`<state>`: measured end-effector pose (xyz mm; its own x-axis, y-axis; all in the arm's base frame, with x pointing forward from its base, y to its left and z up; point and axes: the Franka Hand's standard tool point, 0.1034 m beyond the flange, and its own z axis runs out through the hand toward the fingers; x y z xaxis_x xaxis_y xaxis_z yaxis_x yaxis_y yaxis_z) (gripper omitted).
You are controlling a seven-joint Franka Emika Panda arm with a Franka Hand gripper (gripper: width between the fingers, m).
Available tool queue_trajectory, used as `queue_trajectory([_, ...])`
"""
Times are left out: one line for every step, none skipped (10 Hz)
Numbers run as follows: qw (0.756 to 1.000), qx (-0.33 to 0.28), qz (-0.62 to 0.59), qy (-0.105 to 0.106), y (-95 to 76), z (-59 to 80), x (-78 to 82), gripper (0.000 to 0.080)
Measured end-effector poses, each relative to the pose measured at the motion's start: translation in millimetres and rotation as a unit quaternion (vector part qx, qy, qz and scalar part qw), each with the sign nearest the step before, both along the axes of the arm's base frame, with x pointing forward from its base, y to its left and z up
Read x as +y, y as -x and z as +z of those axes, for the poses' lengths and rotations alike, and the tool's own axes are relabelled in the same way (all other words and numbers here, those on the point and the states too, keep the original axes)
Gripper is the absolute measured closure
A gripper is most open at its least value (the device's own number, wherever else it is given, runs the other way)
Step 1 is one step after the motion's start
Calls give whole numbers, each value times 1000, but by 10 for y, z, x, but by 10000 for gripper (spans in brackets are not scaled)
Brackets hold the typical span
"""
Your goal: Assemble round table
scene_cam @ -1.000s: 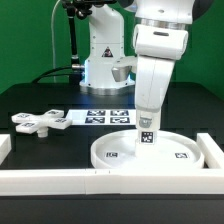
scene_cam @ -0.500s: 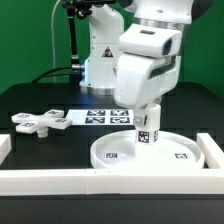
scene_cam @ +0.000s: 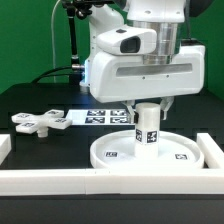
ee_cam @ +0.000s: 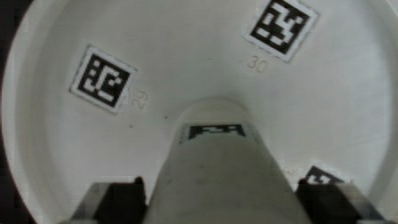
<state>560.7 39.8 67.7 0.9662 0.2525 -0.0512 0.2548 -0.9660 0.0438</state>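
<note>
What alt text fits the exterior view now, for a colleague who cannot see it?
The gripper grips the short cylinder leg upright at the middle of the round rimmed disc. The cross-shaped base lies apart on the black table toward the exterior view's left, beside the marker board.

White parts, black-and-white square tags, black table [scene_cam: 30, 100].
The round disc [scene_cam: 150, 160], the leg [scene_cam: 148, 128] and the cross-shaped base [scene_cam: 38, 121] at the exterior view's left are plain white, each carrying tags; the backdrop [scene_cam: 25, 40] is green.

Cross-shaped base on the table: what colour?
The base is white with small black-and-white tags; best in the exterior view.
</note>
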Motion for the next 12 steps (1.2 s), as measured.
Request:
queue_trajectory([1000,-1,-23,-1,-2,2,-6,390])
queue_trajectory([999,-2,-50,-2,-1,1,-1,390])
queue_trajectory([996,-4,-87,-2,-2,3,2,390])
queue_trajectory([993,-6,-114,-1,-4,4,5,390])
queue_trajectory([989,-7,-150,-4,-5,4,5,390])
queue_trajectory([975,-7,-222,-13,2,-3,-6,390])
queue_trajectory([962,-9,-272,-21,1,-6,-11,390])
queue_trajectory([940,-11,-340,-31,-8,-7,-15,389])
queue_trajectory([919,-9,-392,-42,-12,-11,-15,389])
queue_trajectory([908,-8,-416,-43,-12,-11,-12,389])
queue_trajectory([894,-7,-446,-43,-11,-14,-2,353])
queue_trajectory([896,-7,-441,-43,-8,-19,2,353])
